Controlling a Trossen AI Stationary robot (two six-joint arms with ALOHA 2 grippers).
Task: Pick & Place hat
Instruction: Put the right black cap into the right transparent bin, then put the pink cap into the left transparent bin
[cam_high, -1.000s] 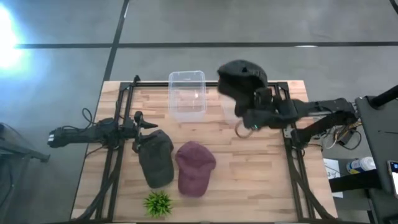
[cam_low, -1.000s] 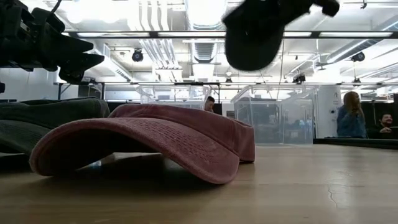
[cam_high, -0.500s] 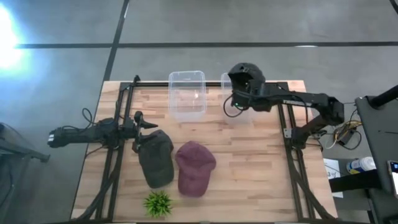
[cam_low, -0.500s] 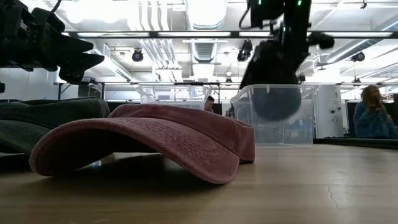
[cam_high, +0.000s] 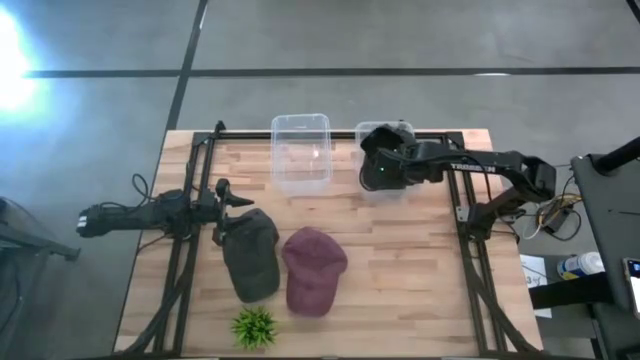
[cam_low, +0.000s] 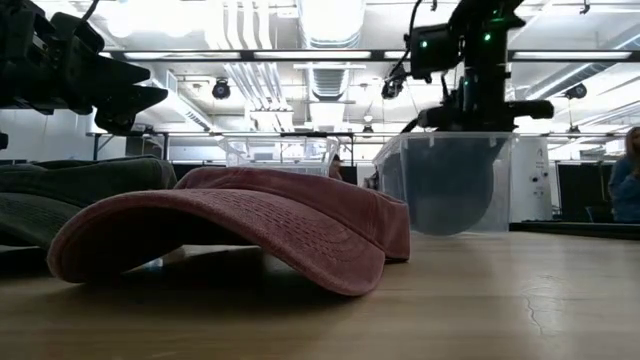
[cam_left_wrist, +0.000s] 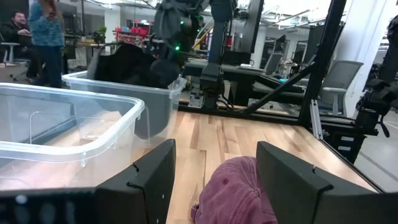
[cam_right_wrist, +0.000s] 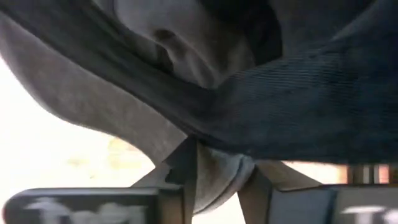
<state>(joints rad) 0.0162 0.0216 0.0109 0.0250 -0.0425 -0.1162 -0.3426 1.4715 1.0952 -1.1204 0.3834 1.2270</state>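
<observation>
The black hat (cam_high: 388, 140) sits low inside the right clear bin (cam_high: 360, 128), showing dark through the bin's wall (cam_low: 445, 190). My right gripper (cam_high: 379, 170) reaches into that bin from the table's right and is opening to let go of the hat. A dark grey cap (cam_high: 250, 258) and a maroon cap (cam_high: 313, 270) lie brim-down on the table. My left gripper (cam_high: 226, 208) waits open, level, just beside the grey cap's far-left edge; in its wrist view the fingers (cam_left_wrist: 155, 180) stand apart, with the maroon cap (cam_left_wrist: 239, 193) ahead. My right gripper's two fingers are parting around a fold of the black hat's cloth (cam_right_wrist: 217, 168). The rest of the hat fills the wrist view above the fingers. Which part of the hat this fold belongs to is hidden by the hat itself. The hat hangs down into the bin.
A second clear bin (cam_high: 300, 150) stands left of the right one at the table's far edge. A small green plant (cam_high: 254, 326) is at the near edge. Bare wood lies on the table's right half (cam_high: 410, 270). A person shows in the room beyond (cam_left_wrist: 46, 37).
My right gripper has carried the black hat from high over the table's right-middle toward the far edge, then down into the right clear bin. The hat, seen above the bin a second ago, now sits within its walls. The gripper has just begun to open on it.
</observation>
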